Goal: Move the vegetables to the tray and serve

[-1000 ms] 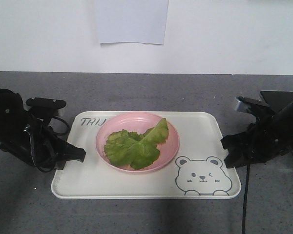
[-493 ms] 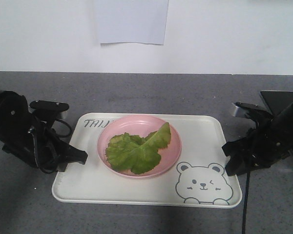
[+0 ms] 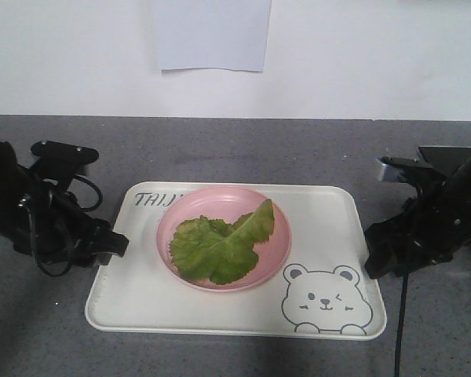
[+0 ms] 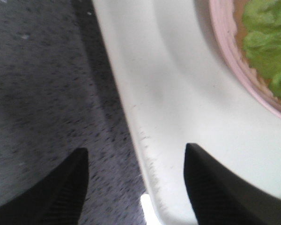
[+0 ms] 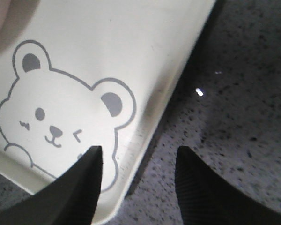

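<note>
The vegetables (image 3: 220, 247), crinkly green lettuce leaves, lie in a round pink plate (image 3: 220, 195) that stands on the cream tray (image 3: 141, 290) with the bear drawing (image 3: 326, 298). My left gripper (image 3: 119, 245) is at the tray's left rim. In the left wrist view it (image 4: 136, 154) is open, one finger over the grey table and one over the tray (image 4: 178, 93), with the plate (image 4: 234, 56) and lettuce (image 4: 267, 37) beyond. My right gripper (image 3: 370, 255) is at the right rim. It (image 5: 139, 152) is open too and straddles the tray's edge (image 5: 131, 47) near the bear (image 5: 61, 112).
The tray rests on a speckled grey tabletop (image 3: 243, 149) that runs back to a white wall. A white sheet of paper (image 3: 212, 35) hangs on the wall. A dark flat object (image 3: 451, 161) lies at the far right behind my right arm.
The tray with the plate has shifted a little toward the front of the table. My left gripper has opened at the rim. The right gripper has hardly moved.
</note>
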Robot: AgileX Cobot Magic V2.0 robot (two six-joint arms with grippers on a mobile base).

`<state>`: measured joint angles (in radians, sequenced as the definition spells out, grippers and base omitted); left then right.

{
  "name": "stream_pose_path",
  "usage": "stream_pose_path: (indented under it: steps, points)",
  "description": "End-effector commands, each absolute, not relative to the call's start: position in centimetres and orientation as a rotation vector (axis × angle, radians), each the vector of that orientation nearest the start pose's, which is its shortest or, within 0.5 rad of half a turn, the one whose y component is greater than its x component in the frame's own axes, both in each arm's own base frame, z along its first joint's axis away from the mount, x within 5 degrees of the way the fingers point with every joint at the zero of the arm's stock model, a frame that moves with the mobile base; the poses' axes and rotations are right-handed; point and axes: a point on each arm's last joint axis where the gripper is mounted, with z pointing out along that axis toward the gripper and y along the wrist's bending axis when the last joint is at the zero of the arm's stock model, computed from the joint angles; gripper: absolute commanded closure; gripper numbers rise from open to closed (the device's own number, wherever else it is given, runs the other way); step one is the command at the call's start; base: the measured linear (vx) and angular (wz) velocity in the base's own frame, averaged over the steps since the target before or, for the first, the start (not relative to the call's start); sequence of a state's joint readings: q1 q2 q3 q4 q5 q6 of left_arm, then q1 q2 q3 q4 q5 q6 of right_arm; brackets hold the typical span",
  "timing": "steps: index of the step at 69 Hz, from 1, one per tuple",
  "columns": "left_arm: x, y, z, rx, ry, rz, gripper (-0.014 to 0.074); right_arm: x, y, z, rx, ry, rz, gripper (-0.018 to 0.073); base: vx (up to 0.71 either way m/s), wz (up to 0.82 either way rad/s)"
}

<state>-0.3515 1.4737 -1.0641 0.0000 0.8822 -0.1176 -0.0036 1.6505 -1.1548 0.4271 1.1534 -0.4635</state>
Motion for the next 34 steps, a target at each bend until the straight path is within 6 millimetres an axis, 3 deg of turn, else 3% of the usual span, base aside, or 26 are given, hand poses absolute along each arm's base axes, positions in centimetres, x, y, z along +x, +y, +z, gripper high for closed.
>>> stream_pose_path:
  steps: [1,15,27,34]
  points:
    - [25.9,-9.3,30.1,0.325,2.641,-0.104,0.0134,29.7,3.0,27.6,-0.425,2.901,0.480,0.0212,0.00,0.00]
    - [23.0,-7.8,33.8,0.334,2.520,-0.062,0.0134,27.3,2.3,32.0,-0.362,2.800,0.321,0.0244,0.00,0.00]
    - [19.8,-6.1,37.0,0.322,2.396,-0.029,0.0134,23.6,2.1,35.8,-0.334,2.652,0.249,0.0268,0.00,0.00]
    - [18.2,-5.6,38.4,0.308,2.309,-0.065,0.0135,21.0,2.1,36.8,-0.327,2.570,0.227,0.0269,0.00,0.00]
